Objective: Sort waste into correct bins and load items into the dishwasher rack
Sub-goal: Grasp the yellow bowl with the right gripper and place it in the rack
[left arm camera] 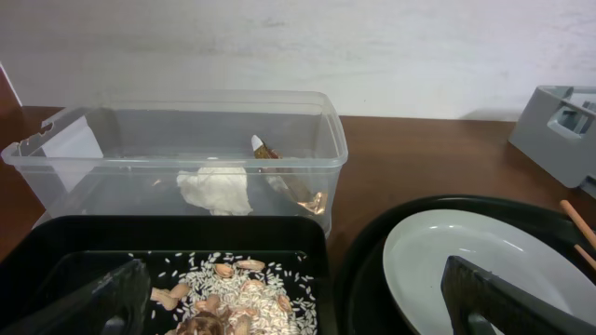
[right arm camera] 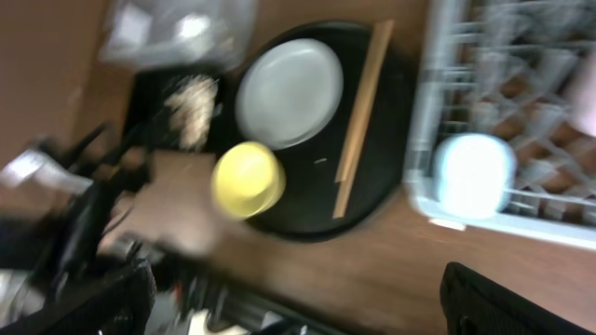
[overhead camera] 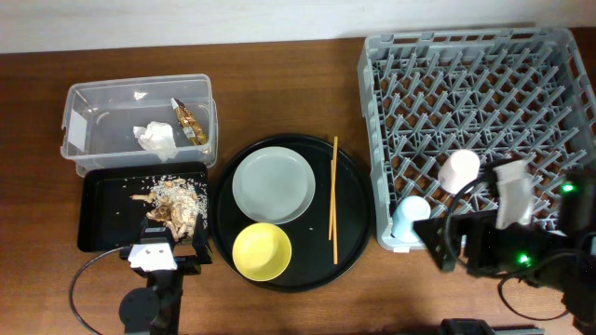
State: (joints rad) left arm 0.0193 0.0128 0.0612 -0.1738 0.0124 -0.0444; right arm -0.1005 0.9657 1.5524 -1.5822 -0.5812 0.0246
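The clear tub (overhead camera: 79,102) holds a crumpled napkin (overhead camera: 156,137) and a gold-brown wrapper (overhead camera: 189,121); the napkin (left arm camera: 216,189) and wrapper (left arm camera: 291,189) also show in the left wrist view. The shallow black tray (overhead camera: 102,219) holds food scraps with rice (overhead camera: 174,205). My left gripper (overhead camera: 163,253) is open and empty at that tray's near edge (left arm camera: 298,321). The grey plate (overhead camera: 272,183), yellow bowl (overhead camera: 262,251) and chopsticks (overhead camera: 334,200) lie on the round serving tray. The light-blue cup (overhead camera: 410,219) and pink cup (overhead camera: 459,170) stand in the dishwasher rack (overhead camera: 484,65). My right gripper (overhead camera: 436,244) is open and empty beside the rack's front left corner.
The round black serving tray (overhead camera: 358,209) sits between the black tray and the rack. The right wrist view is blurred; it shows the plate (right arm camera: 289,91), bowl (right arm camera: 248,179), chopsticks (right arm camera: 361,116) and blue cup (right arm camera: 475,172). Bare wooden table lies along the front edge.
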